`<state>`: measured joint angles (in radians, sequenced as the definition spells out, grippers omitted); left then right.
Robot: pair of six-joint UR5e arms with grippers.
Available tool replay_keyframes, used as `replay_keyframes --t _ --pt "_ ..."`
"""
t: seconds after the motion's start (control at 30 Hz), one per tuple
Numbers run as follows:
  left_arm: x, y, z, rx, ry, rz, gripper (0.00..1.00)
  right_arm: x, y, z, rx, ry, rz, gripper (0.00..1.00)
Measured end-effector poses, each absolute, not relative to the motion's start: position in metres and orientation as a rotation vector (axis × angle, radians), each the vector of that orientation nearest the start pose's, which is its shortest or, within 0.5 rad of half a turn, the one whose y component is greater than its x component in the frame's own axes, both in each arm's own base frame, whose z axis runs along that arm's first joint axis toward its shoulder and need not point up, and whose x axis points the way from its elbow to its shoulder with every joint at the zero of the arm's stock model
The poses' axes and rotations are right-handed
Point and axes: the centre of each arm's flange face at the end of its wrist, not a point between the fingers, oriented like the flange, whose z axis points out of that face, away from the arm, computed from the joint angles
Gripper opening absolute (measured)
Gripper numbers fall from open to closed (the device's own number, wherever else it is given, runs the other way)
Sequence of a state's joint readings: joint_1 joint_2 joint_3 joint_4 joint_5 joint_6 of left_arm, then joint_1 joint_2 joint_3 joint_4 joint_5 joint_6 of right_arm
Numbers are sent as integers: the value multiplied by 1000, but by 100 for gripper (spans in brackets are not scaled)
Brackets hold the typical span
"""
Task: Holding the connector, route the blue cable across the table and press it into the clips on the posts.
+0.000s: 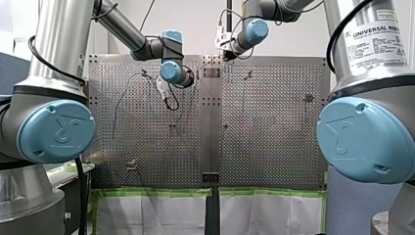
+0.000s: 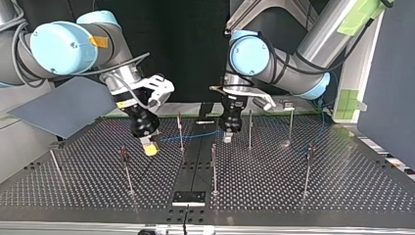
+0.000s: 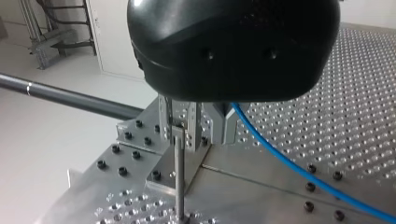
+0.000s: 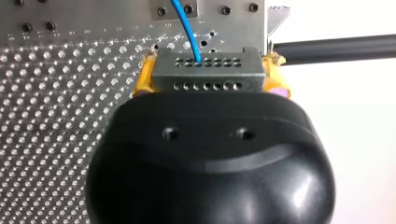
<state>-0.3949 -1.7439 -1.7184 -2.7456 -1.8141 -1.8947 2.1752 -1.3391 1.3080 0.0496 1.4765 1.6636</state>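
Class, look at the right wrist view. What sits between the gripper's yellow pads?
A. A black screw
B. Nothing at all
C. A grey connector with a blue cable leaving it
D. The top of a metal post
C: in the right wrist view the grey connector is clamped between the yellow pads of my right gripper, and the blue cable runs out of it.
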Motion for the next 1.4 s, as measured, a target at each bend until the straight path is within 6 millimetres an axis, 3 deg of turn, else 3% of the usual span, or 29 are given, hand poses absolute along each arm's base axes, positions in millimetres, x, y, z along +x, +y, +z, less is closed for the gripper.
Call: replay_keyframes --t 0.57,0.83,1.1,1.4 --pt "485 -296 373 -173 1467 -404 0 462 -421 432 1789 -942 1680 0" --pt "499 -288 385 -176 1436 -425 0 457 -433 426 1793 -947 1692 0" --pt "517 -282 375 -177 1446 -421 0 447 -447 425 1787 -953 1701 0" --pt "539 -279 381 -181 1419 -436 0 438 -466 420 1777 -963 1700 0"
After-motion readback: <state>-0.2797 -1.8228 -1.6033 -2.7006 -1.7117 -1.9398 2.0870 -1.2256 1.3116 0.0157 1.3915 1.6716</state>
